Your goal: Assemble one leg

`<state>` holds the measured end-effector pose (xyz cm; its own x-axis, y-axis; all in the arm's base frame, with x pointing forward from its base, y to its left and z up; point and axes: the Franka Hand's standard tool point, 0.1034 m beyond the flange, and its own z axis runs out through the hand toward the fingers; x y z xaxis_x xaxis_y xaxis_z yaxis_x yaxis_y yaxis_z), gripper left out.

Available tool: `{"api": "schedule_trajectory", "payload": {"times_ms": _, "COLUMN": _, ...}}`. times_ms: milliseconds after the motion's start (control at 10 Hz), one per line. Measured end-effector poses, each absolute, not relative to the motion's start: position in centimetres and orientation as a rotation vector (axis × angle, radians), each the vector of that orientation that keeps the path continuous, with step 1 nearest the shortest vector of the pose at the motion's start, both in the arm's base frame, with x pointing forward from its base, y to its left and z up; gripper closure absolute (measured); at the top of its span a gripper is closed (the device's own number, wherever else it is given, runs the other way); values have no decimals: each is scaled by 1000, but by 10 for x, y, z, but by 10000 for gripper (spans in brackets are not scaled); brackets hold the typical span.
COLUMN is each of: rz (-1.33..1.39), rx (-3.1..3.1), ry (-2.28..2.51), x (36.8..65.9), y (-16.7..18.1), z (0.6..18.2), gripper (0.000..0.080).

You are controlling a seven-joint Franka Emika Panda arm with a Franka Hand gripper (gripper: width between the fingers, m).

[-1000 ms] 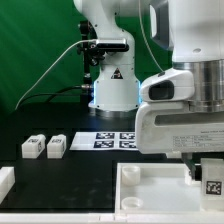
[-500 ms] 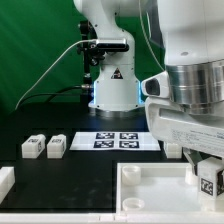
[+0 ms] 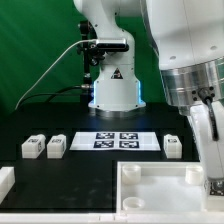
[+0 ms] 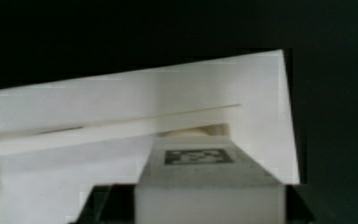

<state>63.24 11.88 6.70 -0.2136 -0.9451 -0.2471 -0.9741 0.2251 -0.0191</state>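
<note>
In the wrist view my gripper (image 4: pixel 202 207) is shut on a leg (image 4: pixel 201 165), a white block with a black-and-white marker on its face. Dark fingers (image 4: pixel 114 203) press on both its sides. Behind it lies the large white panel (image 4: pixel 123 110), with the leg over a corner region. In the exterior view the gripper (image 3: pixel 212 165) hangs at the exterior view's right edge above the panel (image 3: pixel 150 172), and the held leg is mostly cut off there. Two more legs (image 3: pixel 31 147) (image 3: pixel 56 147) lie at the left, and another leg (image 3: pixel 172 147) lies right of the marker board.
The marker board (image 3: pixel 118 140) lies in front of the robot base (image 3: pixel 112 85). A white part (image 3: pixel 5 180) sits at the exterior view's far left edge. The panel's raised rim (image 3: pixel 128 185) borders its near left corner.
The arm has swung toward the exterior view's right. It no longer covers the leg right of the marker board. The held leg is still at the right edge of that frame.
</note>
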Motion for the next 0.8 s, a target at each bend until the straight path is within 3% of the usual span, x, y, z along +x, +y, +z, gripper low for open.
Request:
{"api": "schedule_trajectory", "payload": {"times_ms": 400, "rz": 219, "rx": -1670, "ry": 2417, "x": 633, "y": 117, "z": 67, "gripper": 506}}
{"api": "schedule_trajectory", "payload": {"times_ms": 700, "rz": 219, "rx": -1681, "ry": 2409, "x": 632, "y": 119, "z": 67, "gripper": 188}}
{"api": "schedule_trajectory", "payload": {"times_ms": 800, "rz": 218, "rx": -1687, "ry": 2400, "x": 630, "y": 123, "z": 70, "gripper": 188}}
